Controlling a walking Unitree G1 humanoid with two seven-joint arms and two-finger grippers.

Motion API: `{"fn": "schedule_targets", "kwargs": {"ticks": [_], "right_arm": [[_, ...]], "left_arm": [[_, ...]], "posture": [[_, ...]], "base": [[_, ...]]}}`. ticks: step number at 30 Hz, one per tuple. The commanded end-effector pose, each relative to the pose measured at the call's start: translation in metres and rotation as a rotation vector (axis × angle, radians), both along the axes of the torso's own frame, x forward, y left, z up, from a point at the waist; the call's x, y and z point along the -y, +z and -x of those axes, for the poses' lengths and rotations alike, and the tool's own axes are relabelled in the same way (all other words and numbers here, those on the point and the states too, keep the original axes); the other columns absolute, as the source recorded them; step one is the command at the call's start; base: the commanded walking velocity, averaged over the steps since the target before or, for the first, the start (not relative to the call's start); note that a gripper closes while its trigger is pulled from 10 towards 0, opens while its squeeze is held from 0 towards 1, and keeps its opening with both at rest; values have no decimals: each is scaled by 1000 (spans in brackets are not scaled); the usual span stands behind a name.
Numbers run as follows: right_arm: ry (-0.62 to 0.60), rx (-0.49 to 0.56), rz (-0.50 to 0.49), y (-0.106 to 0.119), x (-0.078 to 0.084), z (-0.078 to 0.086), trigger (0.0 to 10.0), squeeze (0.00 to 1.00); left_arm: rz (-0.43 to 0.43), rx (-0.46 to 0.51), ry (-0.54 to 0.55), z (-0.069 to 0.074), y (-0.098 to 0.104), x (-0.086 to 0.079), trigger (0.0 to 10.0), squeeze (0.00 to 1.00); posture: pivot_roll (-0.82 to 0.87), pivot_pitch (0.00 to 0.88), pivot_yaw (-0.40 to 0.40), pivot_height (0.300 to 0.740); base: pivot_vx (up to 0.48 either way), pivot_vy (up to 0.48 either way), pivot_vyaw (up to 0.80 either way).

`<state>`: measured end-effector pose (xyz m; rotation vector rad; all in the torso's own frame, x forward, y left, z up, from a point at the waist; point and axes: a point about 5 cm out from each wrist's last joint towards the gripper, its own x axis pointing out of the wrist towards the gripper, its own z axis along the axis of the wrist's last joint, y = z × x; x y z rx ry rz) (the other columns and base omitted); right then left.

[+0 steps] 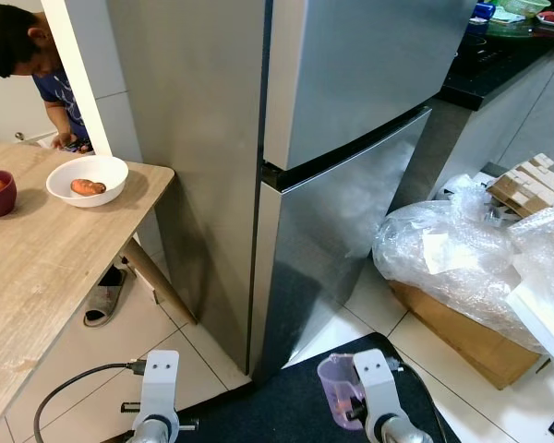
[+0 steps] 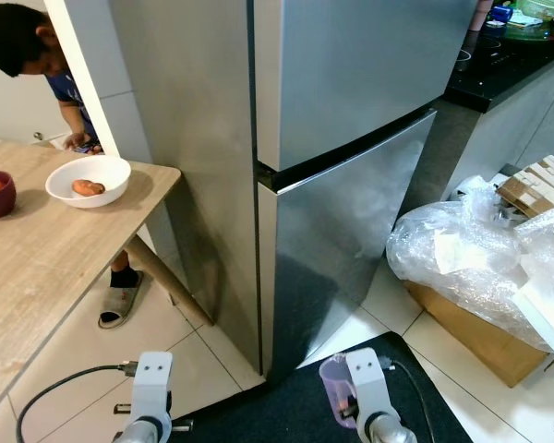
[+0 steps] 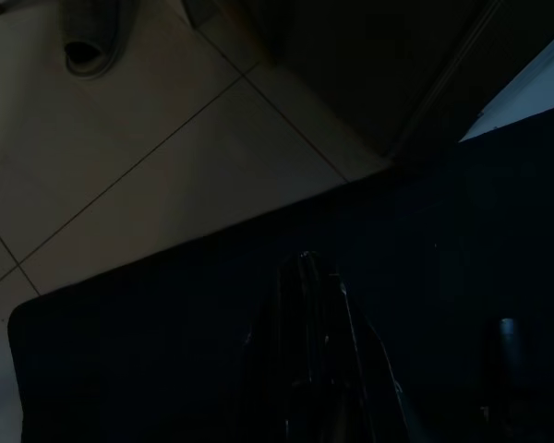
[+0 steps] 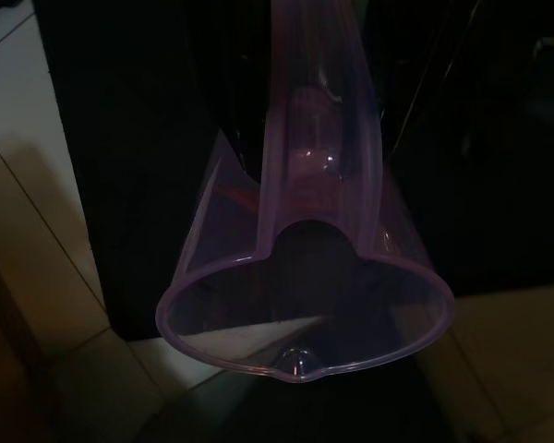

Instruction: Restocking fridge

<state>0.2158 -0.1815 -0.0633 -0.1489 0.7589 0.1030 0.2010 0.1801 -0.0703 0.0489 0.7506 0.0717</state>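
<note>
Right gripper [image 1: 349,406] pinches a translucent purple plastic measuring jug [image 1: 337,389], held low over the dark floor mat [image 1: 286,406]. The tall stainless-steel fridge [image 1: 351,138], doors closed, stands directly ahead. Left gripper [image 3: 305,305] idle; finger state cannot be told.

Person [image 1: 28,65] cut off — fridge [image 1: 295,138] top too.

Pale tiled floor [image 1: 102,355], wooden table [image 1: 37,268]
</note>
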Motion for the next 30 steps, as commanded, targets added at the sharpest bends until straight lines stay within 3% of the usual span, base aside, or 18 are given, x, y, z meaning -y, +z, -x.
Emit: {"fn": "schedule_targets", "kwargs": {"ticks": [1, 14, 24, 26, 30], "right_arm": [[-49, -5, -17, 0, 6, 1, 10000, 0], [-31, 4, -2, 2, 18, 1, 10000, 0], [-24, 5, -30, 0, 15, 5, 10000, 0], [7, -15, -11, -2, 10, 6, 10000, 0], [44, -13, -20, -2, 6, 7, 10000, 0]], "left_arm": [[-3, 3, 14, 0, 0, -4, 10000, 0], [-39, 10, -94, 4, -1, 5, 10000, 0], [-3, 25, -74, 9, -2, 1, 10000, 0], [-27, 26, -38, 9, -1, -4, 10000, 0], [16, 42, 5, 8, 0, -7, 10000, 0]], "posture": [[-102, 14, -20, 740], [-124, 33, -45, 740], [-100, 37, -50, 740], [-84, 51, -53, 740], [-98, 27, -63, 740]], "base": [[0, 0, 0], [0, 0, 0], [0, 0, 0], [0, 0, 0], [0, 0, 0]]}}
